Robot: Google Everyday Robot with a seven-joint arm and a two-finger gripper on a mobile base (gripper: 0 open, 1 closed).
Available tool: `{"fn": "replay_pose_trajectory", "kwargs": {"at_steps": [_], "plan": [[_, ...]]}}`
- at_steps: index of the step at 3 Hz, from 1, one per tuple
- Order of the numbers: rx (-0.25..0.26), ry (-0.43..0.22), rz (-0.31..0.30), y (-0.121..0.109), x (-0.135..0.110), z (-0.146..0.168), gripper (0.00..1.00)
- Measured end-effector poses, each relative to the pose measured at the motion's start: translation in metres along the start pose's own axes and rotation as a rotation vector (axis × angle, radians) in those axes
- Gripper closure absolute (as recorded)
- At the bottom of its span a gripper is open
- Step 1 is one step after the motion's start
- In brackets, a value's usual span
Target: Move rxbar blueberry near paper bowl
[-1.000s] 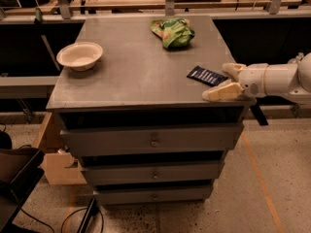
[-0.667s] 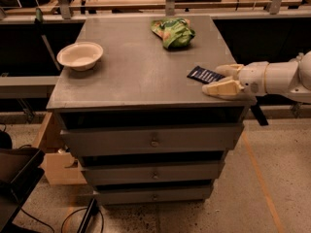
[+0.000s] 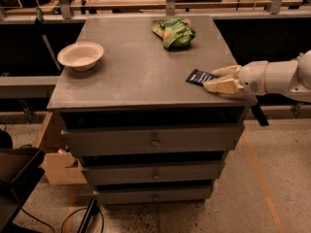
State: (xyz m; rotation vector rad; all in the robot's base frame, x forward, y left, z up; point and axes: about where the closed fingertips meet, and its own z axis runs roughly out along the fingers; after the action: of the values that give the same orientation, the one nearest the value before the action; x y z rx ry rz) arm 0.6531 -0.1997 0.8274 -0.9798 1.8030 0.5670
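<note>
The rxbar blueberry (image 3: 198,76), a small flat dark navy wrapper with white text, lies near the right edge of the grey cabinet top (image 3: 136,72). My gripper (image 3: 221,78) reaches in from the right at table height. Its two cream fingers (image 3: 221,86) are closed in on the bar's right end, which is hidden between them. The paper bowl (image 3: 80,55), round and cream-white, stands upright at the far left of the top, well apart from the bar and the gripper.
A crumpled green chip bag (image 3: 174,32) lies at the back middle of the top. The cabinet has drawers (image 3: 154,141) below. A rail and shelf run behind it. A cardboard box (image 3: 58,159) sits on the floor at the left.
The lower finger has moved up toward the bar, narrowing the gap between the fingers. The bar's right end is now covered by the fingers. The bowl and chip bag have not moved.
</note>
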Motion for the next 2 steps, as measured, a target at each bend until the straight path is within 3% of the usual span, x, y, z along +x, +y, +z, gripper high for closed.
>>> {"fn": "replay_pose_trajectory", "kwargs": {"at_steps": [1,2], "plan": [[0.0,0.0,0.0,0.0,0.0,0.0,1.0],[0.002,0.007,-0.073,0.006,-0.063,-0.001,1.0]]}}
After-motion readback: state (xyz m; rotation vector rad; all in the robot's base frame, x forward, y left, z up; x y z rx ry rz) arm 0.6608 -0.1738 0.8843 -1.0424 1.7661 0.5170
